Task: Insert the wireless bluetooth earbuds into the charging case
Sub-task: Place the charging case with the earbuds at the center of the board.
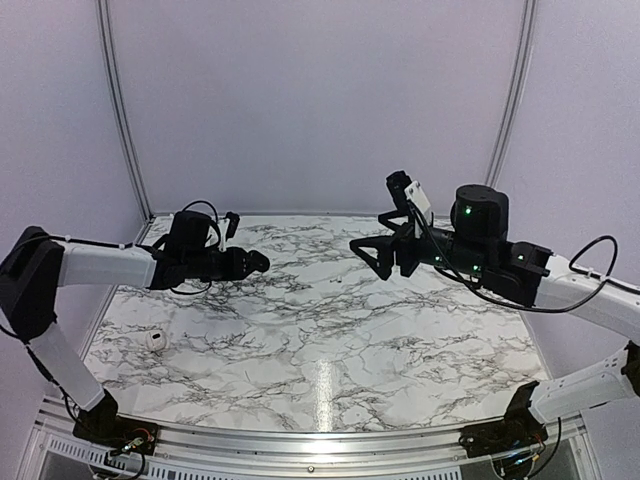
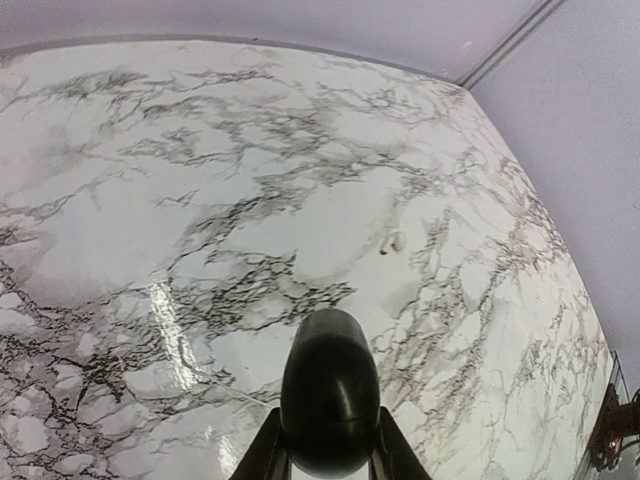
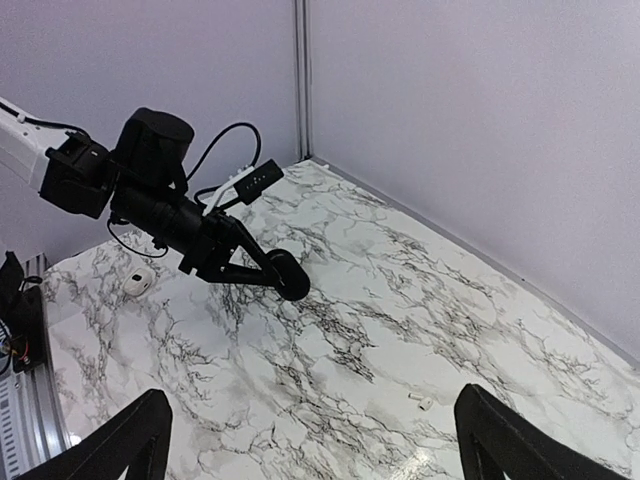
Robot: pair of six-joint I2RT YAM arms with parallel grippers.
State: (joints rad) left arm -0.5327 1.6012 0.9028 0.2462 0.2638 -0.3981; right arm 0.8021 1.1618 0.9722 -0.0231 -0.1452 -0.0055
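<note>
My left gripper point(image 1: 252, 263) hangs above the table's left half, shut on the charging case point(image 2: 330, 395), a glossy black egg-shaped shell with a thin seam; it also shows as the case point(image 3: 288, 276) in the right wrist view. One white earbud point(image 3: 420, 402) with a short stem lies on the marble, seen too as the earbud point(image 2: 393, 242) ahead of the left gripper. My right gripper point(image 3: 310, 405) floats high over the table's right half point(image 1: 380, 235), jaws wide apart and holding nothing, the earbud below it.
A small white rounded thing with a dark spot point(image 1: 155, 340) lies near the table's left edge, also seen at far left point(image 3: 140, 282). Lilac walls close the back and sides. A metal rail point(image 1: 300, 440) runs along the near edge by the arm bases.
</note>
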